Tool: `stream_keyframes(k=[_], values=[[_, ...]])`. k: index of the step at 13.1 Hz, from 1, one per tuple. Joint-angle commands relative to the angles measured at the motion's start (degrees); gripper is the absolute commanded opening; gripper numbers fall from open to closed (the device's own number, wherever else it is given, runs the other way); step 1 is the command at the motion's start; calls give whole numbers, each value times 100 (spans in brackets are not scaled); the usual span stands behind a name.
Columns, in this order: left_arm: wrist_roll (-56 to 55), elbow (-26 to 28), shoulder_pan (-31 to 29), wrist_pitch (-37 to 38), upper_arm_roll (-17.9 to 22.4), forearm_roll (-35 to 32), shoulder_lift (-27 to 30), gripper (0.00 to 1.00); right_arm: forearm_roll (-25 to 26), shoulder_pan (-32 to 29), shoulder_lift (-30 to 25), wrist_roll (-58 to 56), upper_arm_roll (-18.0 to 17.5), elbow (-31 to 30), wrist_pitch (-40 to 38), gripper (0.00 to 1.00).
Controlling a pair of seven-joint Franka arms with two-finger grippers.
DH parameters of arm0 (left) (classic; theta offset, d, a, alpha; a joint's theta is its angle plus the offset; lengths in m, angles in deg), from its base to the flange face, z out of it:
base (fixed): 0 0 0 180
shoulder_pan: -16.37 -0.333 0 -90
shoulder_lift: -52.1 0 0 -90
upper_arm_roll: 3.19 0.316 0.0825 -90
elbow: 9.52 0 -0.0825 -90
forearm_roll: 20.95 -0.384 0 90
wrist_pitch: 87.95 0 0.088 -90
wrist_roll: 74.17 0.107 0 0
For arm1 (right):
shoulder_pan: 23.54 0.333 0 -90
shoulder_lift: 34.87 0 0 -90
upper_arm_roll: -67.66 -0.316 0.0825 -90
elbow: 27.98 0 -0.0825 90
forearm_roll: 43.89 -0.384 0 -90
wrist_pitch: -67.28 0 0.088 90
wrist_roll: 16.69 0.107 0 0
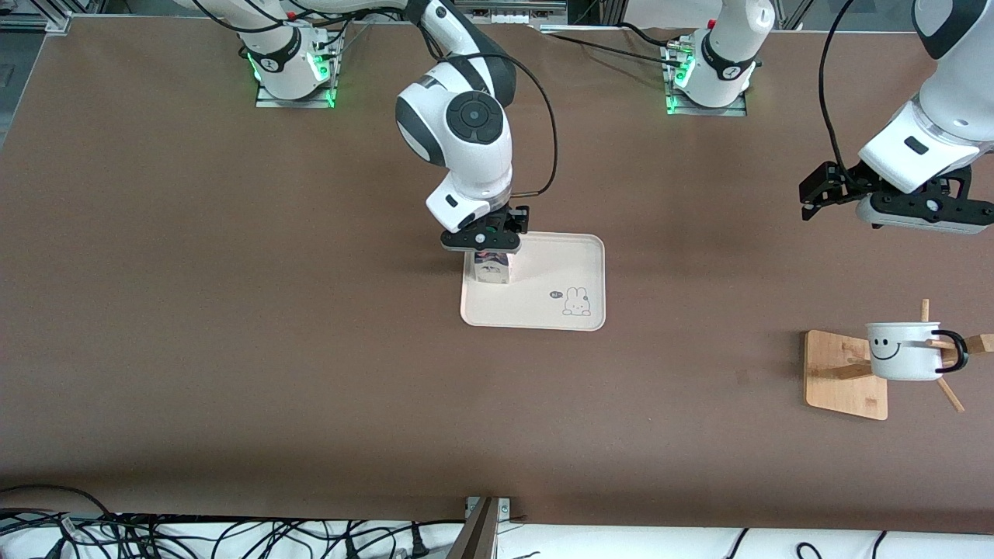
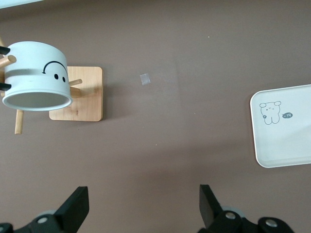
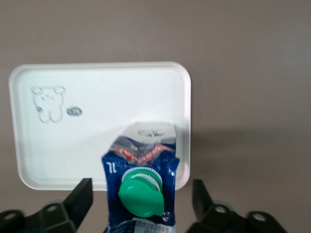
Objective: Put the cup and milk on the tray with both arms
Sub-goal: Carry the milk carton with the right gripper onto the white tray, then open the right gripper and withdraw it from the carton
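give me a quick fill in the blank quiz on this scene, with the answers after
1. The milk carton stands on the ____.
2. The cup hangs on a wooden ____.
3. The cap on the carton is ____ in colour.
4. The right gripper is over the carton with its fingers ____, while the left gripper waits over bare table near the cup.

Missing words: tray; rack; green; open

Robotics lab, two white robot arms [image 1: 466,140] bolted to brown matte table [image 1: 233,310], tangled black cables [image 1: 194,536] along edge
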Motion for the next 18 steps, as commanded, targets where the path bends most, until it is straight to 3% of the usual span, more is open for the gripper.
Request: stream_keyframes(k=[1,4,8,10,13,16,18], values=[[146,-198,-5,103,16,142,-88,100,-56,-147,-590,-226,406,113,-658,100],[146,-198,-14,103,16,142,-88,100,-335,-805,-1231,-1252,468,175,-1283,100],[146,-241,-5,103,24,151,-97,100,-645,-1106,-2013,-2642,1346,53,-2311,100],[146,-285,-14,120,24,151,-141,100,-619,-1097,-2627,-2898,1549,-585,-2402,100],[146,-303,-14,164,16,151,-150,100,-138,-1106,-3621,-2916,1576,-1826,-2016,100],[146,-303,-5,164,16,142,-150,100,93,-1306,-3888,-3625,1813,-2189,-1918,100],[146,-329,-5,173,16,151,-159,100,84,-2148,-3853,-4102,1263,-2189,-1918,100]])
